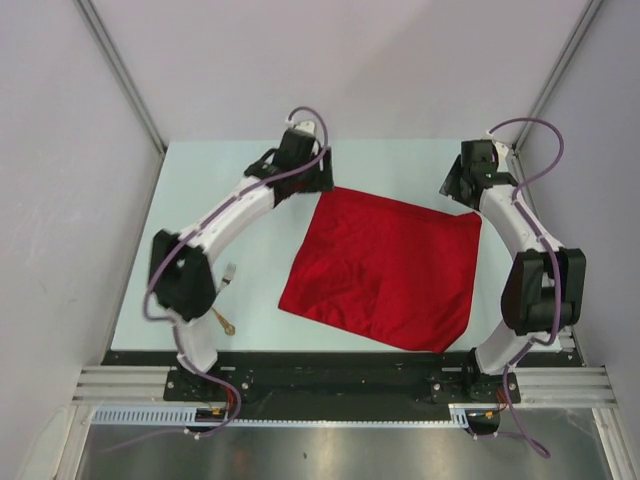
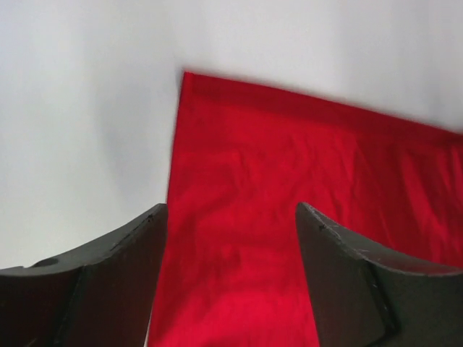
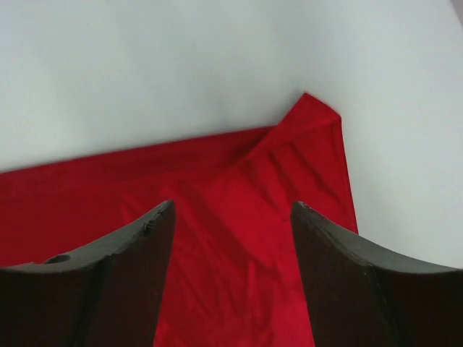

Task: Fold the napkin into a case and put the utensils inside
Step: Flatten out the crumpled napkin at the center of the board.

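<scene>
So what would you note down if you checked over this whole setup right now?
Surface: pale, smooth table, no stains seen.
Job's things: red napkin spread flat, not yet folded, its far right corner turned over a little; utensils lie beside the left arm, partly hidden, outside the napkin.
Clutter: nothing seen.
Jaws: the left arm's are open at the napkin's far left corner; the right arm has its jaws open at the far right corner; contact with the cloth cannot be told.
Cables: purple cables loop along both arms, off the napkin.
Surroundings: plain pale walls on three sides; metal rail at the near edge.
</scene>
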{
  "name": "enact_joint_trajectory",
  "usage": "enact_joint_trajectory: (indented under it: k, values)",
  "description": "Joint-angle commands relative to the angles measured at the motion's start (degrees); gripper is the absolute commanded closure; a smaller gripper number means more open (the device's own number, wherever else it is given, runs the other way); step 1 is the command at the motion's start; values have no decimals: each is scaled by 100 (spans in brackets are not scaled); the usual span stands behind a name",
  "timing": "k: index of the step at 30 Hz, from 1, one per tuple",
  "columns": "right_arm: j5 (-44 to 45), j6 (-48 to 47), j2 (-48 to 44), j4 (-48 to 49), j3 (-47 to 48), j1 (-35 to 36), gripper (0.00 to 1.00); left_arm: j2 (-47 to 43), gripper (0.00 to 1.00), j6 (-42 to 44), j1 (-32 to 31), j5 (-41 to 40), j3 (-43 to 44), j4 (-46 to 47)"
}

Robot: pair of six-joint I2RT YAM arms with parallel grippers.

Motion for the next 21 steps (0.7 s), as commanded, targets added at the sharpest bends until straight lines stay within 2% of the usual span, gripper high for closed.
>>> enact_joint_trajectory:
  k: [1,3,6,7,12,21]
  values:
    - [-321,404,-982,-388,-828,97,30,-1882,27,-364,-88,641,-2358,1086]
    - [-656,615,-1273,-99,-1547,106,30,-2190,30,-540,-122,1466,-2995,1533]
    - [-877,747,-1581,130,-2164,159,32,-2279,32,-760,-289,1994,-3980,2112]
    - [-869,739,-1669,166,-2271,220,33,-2279,33,-796,-359,2014,-4382,2238]
    - [-745,757,-1592,640,-2887,317,34,-2095,35,-1147,-597,1935,-5080,2652]
    - [-588,827,-511,1624,-2396,291,44,-2859,39,-1692,-606,1073,-6599,2661]
